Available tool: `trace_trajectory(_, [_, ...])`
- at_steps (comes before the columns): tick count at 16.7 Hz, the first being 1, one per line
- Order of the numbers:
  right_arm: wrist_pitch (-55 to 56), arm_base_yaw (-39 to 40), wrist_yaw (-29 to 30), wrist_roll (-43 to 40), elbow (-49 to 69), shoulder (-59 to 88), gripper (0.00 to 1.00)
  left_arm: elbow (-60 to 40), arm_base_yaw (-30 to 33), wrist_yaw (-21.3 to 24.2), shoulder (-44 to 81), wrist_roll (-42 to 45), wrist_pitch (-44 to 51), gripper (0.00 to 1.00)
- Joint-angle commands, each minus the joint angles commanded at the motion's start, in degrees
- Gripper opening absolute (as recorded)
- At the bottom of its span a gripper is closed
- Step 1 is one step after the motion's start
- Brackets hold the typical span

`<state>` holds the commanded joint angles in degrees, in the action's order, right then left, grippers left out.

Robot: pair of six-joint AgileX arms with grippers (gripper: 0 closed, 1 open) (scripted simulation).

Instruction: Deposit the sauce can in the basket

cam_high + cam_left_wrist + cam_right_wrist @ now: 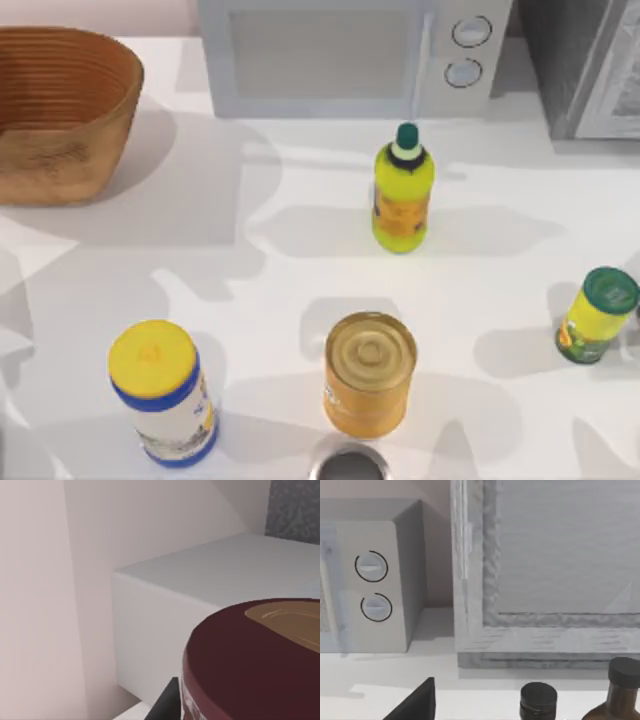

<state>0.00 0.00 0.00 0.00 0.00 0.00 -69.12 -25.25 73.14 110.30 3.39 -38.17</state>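
The basket (60, 110) sits at the table's ten o'clock corner, the left arm's side. The sauce can (250, 660) looms close under the left wrist camera, lid up. Whether the left claw grips it I cannot tell, nor the right claw's state.

baskets: 1 (60, 110) | microwaves: 1 (350, 55) | yellow bottles: 1 (402, 190) (596, 315) | tin cans: 1 (369, 372) | canisters: 1 (163, 392) | sauce cans: 1 (255, 665)
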Motion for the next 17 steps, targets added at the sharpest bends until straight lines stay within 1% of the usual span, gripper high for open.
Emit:
trace_trajectory(11, [0.00, 0.00, 0.00, 0.00, 0.00, 0.00, 1.00, -2.66, 6.16, -6.02, 5.09, -1.09, -3.40, 0.00])
trace_trajectory(15, [0.00, 0.00, 0.00, 0.00, 0.00, 0.00, 1.00, -2.75, 6.34, -6.20, 5.25, -1.12, -3.50, 0.00])
trace_trajectory(17, [0.00, 0.00, 0.00, 0.00, 0.00, 0.00, 1.00, -2.75, 6.34, -6.20, 5.25, -1.12, -3.50, 0.15])
